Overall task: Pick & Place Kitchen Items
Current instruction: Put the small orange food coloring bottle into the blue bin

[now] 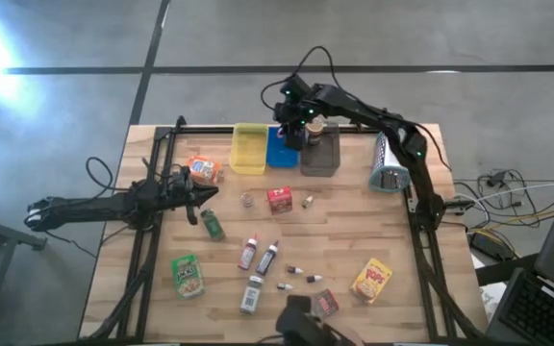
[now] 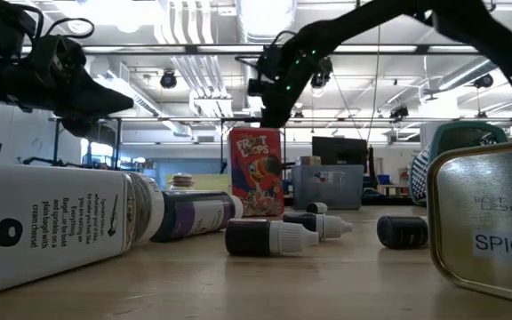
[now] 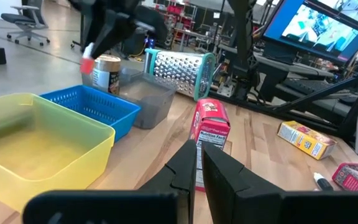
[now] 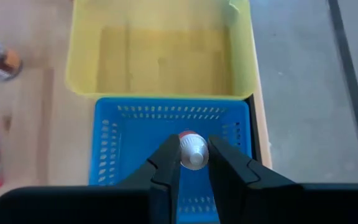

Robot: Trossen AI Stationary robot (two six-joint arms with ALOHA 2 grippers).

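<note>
While I am watching the right wrist feed, the right gripper [image 4: 194,163] is pinching a small bottle [image 4: 193,152] with a white cap and a red tip, its two fingers closed against the cap's sides, and it is hanging directly over the blue tray [image 4: 110,143]. From above, that gripper [image 1: 294,133] is hovering at the far edge of the table [image 1: 344,240], over the blue tray [image 1: 279,152], which is sitting between the yellow tray [image 1: 249,149] and the grey tray [image 1: 320,159]. A brown jar [image 3: 107,73] is standing in the grey tray [image 3: 148,99]. Beside the trays on the right a grater [image 1: 390,165] is lying on its side. Nearer the middle I am seeing a red box [image 1: 279,199], a green bottle [image 1: 213,224], two slim dark bottles [image 1: 248,253] side by side, a few tiny vials [image 1: 301,276], a green pouch [image 1: 188,275], a yellow box [image 1: 371,280] and an orange pouch [image 1: 204,170]. The left gripper [image 1: 204,197] is waiting over the table's left part, near the orange pouch; its fingers [image 3: 185,171] are pressed together with nothing between them, pointing toward the red box [image 3: 210,134].
</note>
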